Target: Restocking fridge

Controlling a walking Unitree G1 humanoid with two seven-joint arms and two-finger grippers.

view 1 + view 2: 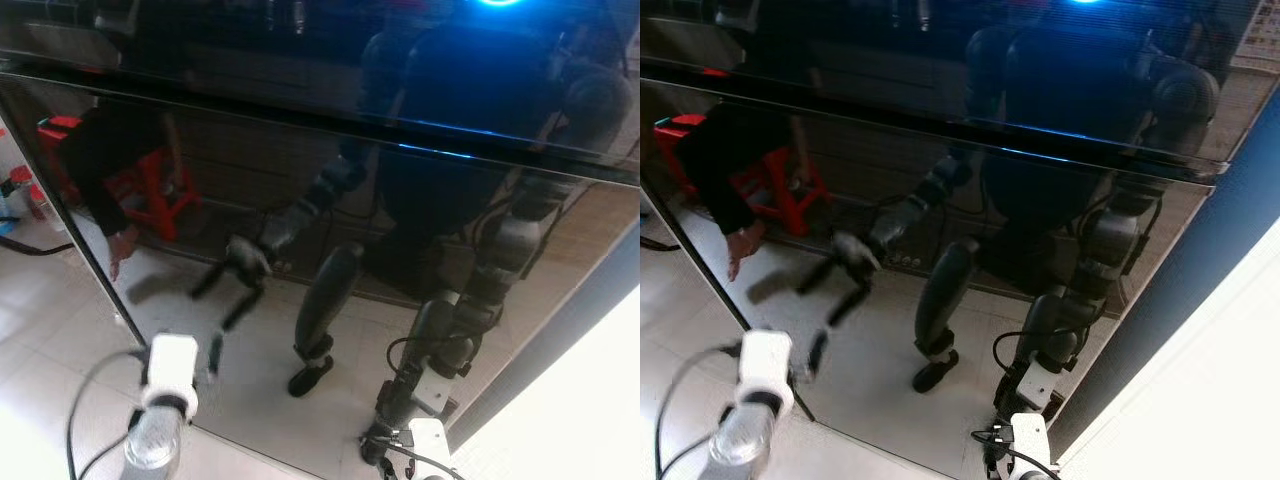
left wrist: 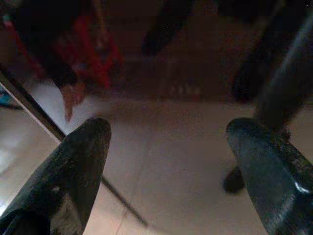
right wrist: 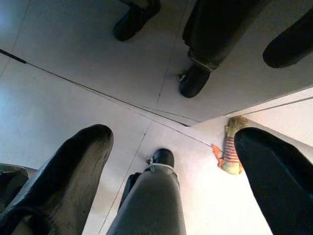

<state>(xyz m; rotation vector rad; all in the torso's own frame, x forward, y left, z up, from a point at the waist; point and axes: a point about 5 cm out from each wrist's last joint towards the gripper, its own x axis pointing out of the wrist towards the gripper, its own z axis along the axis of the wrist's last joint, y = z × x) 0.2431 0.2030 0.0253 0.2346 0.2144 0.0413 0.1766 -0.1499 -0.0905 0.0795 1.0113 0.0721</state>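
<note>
Left eye view: glossy fridge door ahead (reflects robot).

Pale tiled floor crossed by thin grout lines, small orange and green striped toy lying on it at right of frame, robot's black foot at centre

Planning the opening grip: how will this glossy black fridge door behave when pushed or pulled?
Likely slippery: the fridge door is mirror-glossy, reflecting the robot, so the open fingers of the left gripper may slide on it. Probably stiff and heavy, being one large flat panel. Its face looks plain and smooth, so its left edge seems the likeliest purchase.
</note>
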